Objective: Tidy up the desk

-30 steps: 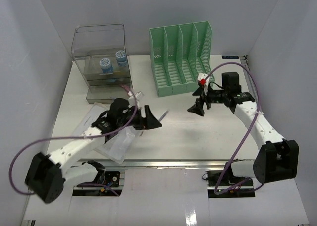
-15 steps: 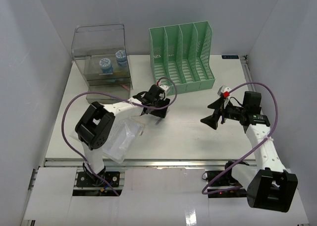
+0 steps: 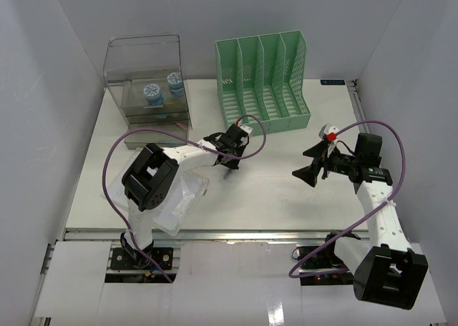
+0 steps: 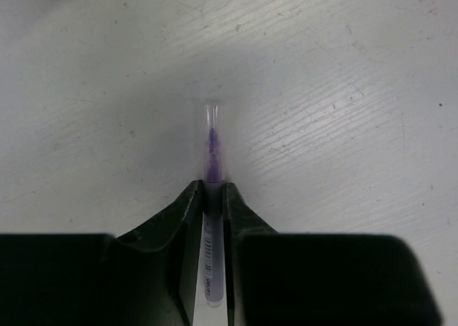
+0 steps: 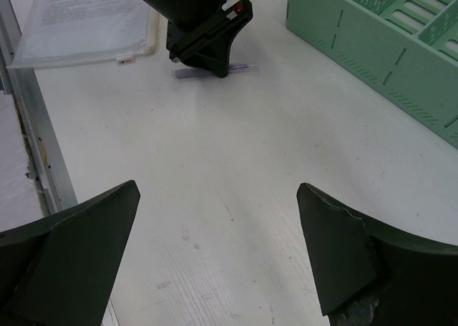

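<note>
— Holding anything, the left gripper [image 4: 212,194]?

— Yes. Its two black fingers are clamped on a slim clear-barrelled pen with purple ink [image 4: 212,151]. In the left wrist view the pen runs straight up from the bottom centre of the frame, its tip poking out past the fingertips.

— Is the pen down on the surface?

— It sits very low over the large flat white desk [image 3: 272,197]. I cannot tell whether it actually touches.

— Where is that in the overhead view?

— Just left of the frame's centre, near the lower left corner of the pale green slotted plastic file rack [image 3: 261,83]. The rack stands at the upper middle.

— And the right gripper [image 3: 309,164]?

— Its fingers are spread wide apart with nothing between them. It is right of centre in the overhead view, well apart from the left one. Its own camera shows bare desk between the two fingertips, and the left gripper with the pen sits at the top of that frame.

— What else is on the desk?

— A clear plastic drawer box [image 3: 147,79] is at the upper left, with two blue-topped round items inside. A transparent document sleeve holding printed paper [image 3: 175,204] lies at the lower left, partly under the left arm.

— And the desk itself?

— It fills the middle of the overhead frame, with a metal rail [image 3: 236,234] running along its bottom edge.
</note>
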You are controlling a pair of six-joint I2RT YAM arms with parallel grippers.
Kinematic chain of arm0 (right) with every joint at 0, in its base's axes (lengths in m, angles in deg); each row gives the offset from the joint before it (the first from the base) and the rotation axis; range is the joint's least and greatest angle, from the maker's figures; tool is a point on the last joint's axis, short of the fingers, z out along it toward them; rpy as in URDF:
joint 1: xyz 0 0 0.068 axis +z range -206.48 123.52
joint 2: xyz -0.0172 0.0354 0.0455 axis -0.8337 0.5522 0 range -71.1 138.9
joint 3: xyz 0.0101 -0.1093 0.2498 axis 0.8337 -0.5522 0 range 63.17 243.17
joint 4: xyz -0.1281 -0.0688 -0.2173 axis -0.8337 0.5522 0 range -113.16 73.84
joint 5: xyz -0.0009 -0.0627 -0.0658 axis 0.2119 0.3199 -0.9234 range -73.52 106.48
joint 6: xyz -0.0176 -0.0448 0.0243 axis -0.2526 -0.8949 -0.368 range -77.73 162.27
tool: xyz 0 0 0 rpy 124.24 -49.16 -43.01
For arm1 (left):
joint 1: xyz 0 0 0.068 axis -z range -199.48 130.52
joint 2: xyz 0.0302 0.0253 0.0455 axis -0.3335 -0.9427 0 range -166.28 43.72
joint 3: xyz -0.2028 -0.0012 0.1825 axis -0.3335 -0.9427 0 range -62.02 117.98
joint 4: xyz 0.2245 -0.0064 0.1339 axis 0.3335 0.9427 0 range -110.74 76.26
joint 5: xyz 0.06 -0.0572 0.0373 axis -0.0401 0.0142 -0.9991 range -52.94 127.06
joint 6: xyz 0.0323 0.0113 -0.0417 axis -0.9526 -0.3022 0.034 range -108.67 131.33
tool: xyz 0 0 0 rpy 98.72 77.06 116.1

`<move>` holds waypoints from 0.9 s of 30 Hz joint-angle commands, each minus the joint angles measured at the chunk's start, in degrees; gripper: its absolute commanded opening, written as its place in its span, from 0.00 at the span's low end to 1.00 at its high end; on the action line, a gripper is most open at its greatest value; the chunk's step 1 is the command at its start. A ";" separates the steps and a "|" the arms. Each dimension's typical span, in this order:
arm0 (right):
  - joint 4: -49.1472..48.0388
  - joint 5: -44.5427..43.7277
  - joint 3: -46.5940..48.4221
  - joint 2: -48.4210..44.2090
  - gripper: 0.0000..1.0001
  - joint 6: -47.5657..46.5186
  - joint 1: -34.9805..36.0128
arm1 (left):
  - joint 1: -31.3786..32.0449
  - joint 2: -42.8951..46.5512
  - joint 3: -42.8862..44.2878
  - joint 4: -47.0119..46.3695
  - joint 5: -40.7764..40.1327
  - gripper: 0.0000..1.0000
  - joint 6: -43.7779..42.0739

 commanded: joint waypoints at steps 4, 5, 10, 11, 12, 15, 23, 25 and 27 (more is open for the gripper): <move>-1.42 1.92 -0.25 -1.46 0.98 0.86 -1.08 | -0.45 5.21 -2.99 2.44 -4.95 0.07 5.17; -1.42 1.92 -0.29 -1.55 0.98 0.86 -1.26 | -1.20 7.15 -4.96 1.31 -3.83 0.06 6.78; -1.39 1.95 -0.24 -1.77 0.97 0.98 -1.93 | -15.06 24.30 -20.75 -12.63 14.33 0.01 23.35; -1.34 2.00 -0.24 -1.87 0.97 1.03 -2.08 | -20.69 27.98 -24.74 -16.61 18.22 0.00 27.53; -1.41 2.12 -0.27 -1.95 0.97 1.11 -2.20 | -23.71 31.56 -28.94 -21.38 21.17 0.00 32.81; -1.55 2.57 -0.37 -2.14 0.97 1.38 -2.53 | -34.60 39.86 -38.42 -33.39 26.35 0.00 46.12; -1.42 3.22 -0.41 -2.23 0.97 1.42 -2.70 | -45.84 36.25 -42.98 -45.18 22.37 0.01 73.93; -1.42 3.12 -0.41 -2.23 0.97 1.38 -2.64 | -46.91 33.86 -40.77 -44.75 21.00 0.01 77.28; -1.42 3.00 -0.47 -2.29 0.97 1.33 -2.70 | -47.59 30.28 -37.96 -45.26 19.73 0.02 79.92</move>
